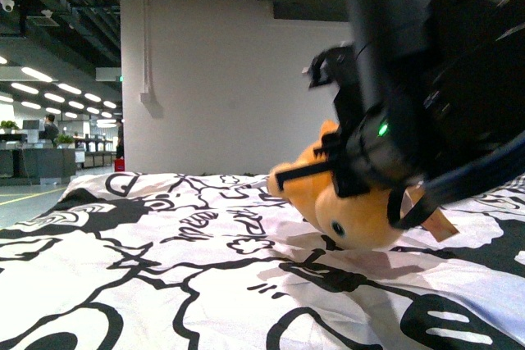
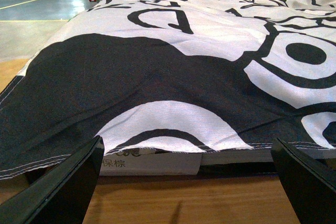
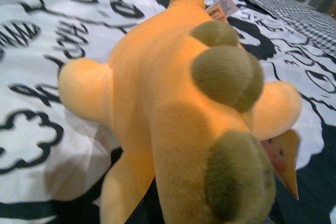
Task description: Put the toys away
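plush toy (image 1: 361, 215) lay on the printed surface (image 1: 164, 284), toward its right edge. your right hand (image 1: 340, 165) sat over it, grip impossible to tell. your left hand (image 2: 186, 142) hung with fingers apart at a surface edge.

Orange-yellow plush (image 3: 157, 108) with 3 olive-brown spots (image 3: 228, 77), black eye (image 1: 337, 228); cloth (image 1: 123, 284) white with black doodles; tag (image 3: 283, 161) whitish.

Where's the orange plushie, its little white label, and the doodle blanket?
orange plushie (image 3: 173, 93): right wrist view, on the middle of its orange body.
white label (image 3: 221, 9): right wrist view, on the label's printed face.
doodle blanket (image 1: 107, 268): front view, on a bare part left of the toy.
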You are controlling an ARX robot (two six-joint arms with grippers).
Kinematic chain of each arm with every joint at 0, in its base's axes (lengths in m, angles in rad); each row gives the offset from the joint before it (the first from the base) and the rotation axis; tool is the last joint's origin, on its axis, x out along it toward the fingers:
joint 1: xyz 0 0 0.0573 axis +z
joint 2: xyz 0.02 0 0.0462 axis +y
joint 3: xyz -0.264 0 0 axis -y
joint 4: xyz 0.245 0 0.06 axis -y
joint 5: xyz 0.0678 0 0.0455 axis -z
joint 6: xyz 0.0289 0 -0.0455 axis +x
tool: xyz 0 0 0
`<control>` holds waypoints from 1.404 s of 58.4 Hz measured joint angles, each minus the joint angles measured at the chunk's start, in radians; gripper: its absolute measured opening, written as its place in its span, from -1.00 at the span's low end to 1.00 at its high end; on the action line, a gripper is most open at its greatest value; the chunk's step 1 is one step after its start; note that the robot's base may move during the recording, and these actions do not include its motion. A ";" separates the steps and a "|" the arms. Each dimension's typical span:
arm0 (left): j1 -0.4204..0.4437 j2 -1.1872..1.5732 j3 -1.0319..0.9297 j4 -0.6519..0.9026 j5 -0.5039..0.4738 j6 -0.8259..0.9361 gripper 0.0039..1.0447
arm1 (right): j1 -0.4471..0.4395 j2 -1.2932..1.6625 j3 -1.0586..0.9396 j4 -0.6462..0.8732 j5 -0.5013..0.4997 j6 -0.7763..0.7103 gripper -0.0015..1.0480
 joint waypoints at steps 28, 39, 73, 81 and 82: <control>0.000 0.000 0.000 0.000 0.000 0.000 0.88 | -0.318 -0.578 -0.359 -0.014 -0.516 0.294 -0.86; 0.000 0.000 0.000 0.000 0.000 0.000 0.88 | -0.379 -0.758 -0.515 -0.036 -0.564 0.397 -0.87; 0.000 0.000 0.000 0.000 0.000 0.000 0.88 | -0.458 -1.041 -0.688 -0.164 -0.608 0.499 -0.87; 0.000 0.000 0.000 0.000 0.000 0.000 0.88 | -0.425 -1.061 -0.686 -0.305 -0.477 0.346 -0.87; 0.000 0.000 0.000 0.000 0.000 0.000 0.88 | -0.424 -1.066 -0.692 -0.310 -0.470 0.336 -0.87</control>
